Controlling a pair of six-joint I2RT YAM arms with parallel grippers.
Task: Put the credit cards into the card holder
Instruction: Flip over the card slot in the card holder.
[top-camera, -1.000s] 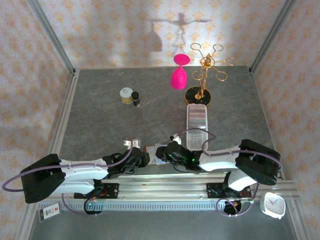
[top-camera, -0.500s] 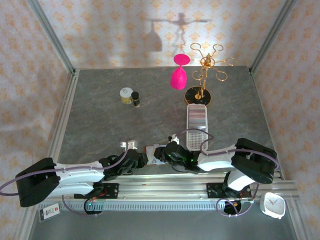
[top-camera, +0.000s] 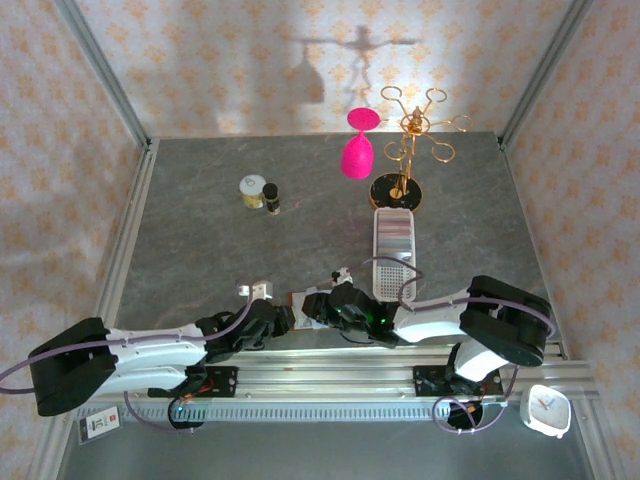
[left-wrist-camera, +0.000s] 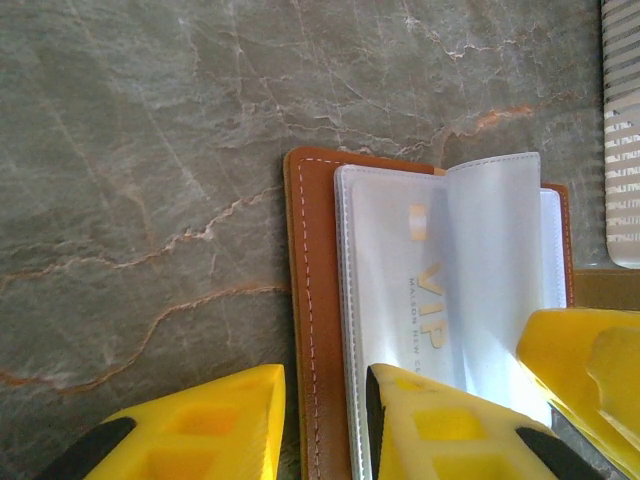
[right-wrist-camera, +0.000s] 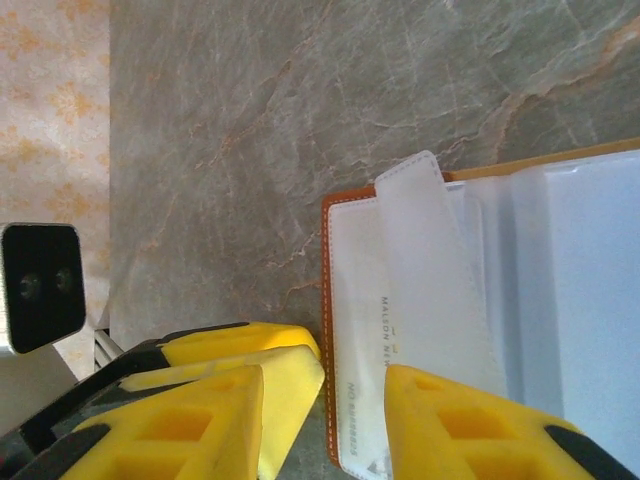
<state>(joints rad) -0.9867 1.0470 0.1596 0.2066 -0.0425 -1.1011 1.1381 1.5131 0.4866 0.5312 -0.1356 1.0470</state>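
Currently the brown card holder (left-wrist-camera: 312, 300) lies open on the grey marble tabletop (left-wrist-camera: 140, 150), a pale VIP card (left-wrist-camera: 430, 300) in its clear sleeves. The left gripper (left-wrist-camera: 325, 388) straddles its stitched leather edge, jaws apart. The right gripper (right-wrist-camera: 325, 390) straddles a stitched edge too, jaws apart.

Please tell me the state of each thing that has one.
Holder: open, flat on table.
Sleeves: one leaf lifted.
Left gripper: jaws apart, astride holder's edge.
Right gripper: jaws apart around a sleeve; grip unclear.
Jar: upright, lidded.
Bottle: upright, capped.
Rack: upright, all but one hook bare.
Pink glass: hanging upside down on rack.
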